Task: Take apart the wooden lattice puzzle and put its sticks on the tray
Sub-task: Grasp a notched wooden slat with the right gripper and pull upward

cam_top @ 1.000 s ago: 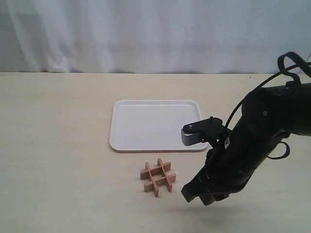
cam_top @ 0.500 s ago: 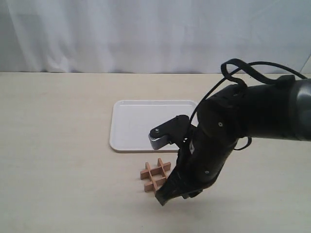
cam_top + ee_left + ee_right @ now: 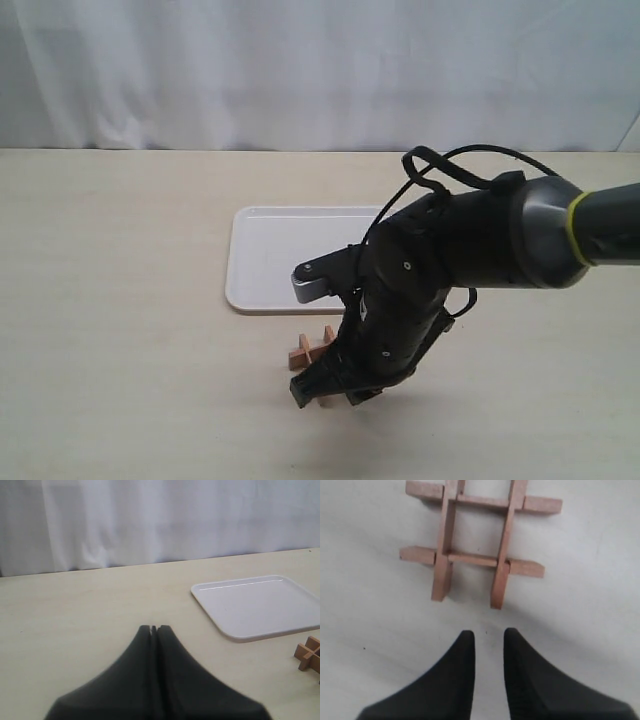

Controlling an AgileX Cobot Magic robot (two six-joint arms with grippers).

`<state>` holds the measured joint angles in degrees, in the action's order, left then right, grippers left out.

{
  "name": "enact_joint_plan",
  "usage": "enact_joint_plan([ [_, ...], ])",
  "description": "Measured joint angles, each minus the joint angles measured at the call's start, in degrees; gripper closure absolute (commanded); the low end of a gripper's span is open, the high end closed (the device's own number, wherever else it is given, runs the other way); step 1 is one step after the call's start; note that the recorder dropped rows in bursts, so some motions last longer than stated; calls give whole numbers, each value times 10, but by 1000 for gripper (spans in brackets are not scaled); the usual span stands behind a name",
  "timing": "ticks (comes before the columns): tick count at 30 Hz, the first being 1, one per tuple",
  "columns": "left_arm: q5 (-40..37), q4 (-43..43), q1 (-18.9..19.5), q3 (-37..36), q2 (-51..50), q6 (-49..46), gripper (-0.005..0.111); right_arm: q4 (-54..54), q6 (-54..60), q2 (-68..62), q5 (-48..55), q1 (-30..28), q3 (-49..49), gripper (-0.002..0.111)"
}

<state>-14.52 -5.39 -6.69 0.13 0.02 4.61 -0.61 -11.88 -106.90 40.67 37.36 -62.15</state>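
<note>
Right gripper point(image 3: 487, 635) now swung leftward over the table, just beside the wooden lattice puzzle point(image 3: 477, 535), fingers slightly parted, empty, left gripper point(image 3: 154, 628) pressed together

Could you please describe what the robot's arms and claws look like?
The right arm is bulky and matte black with rounded joints, a yellow-green ring, a looping black cable and a silver-grey cylinder near the wrist. The right claw and left claw are black wedges tapering to narrow tips.
</note>
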Motion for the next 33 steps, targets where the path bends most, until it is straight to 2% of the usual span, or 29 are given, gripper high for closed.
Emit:
enact_joint_plan([
  [33, 0, 0, 0, 0, 0, 0, 107, -12, -24, -57, -73, 0, -2, 88],
])
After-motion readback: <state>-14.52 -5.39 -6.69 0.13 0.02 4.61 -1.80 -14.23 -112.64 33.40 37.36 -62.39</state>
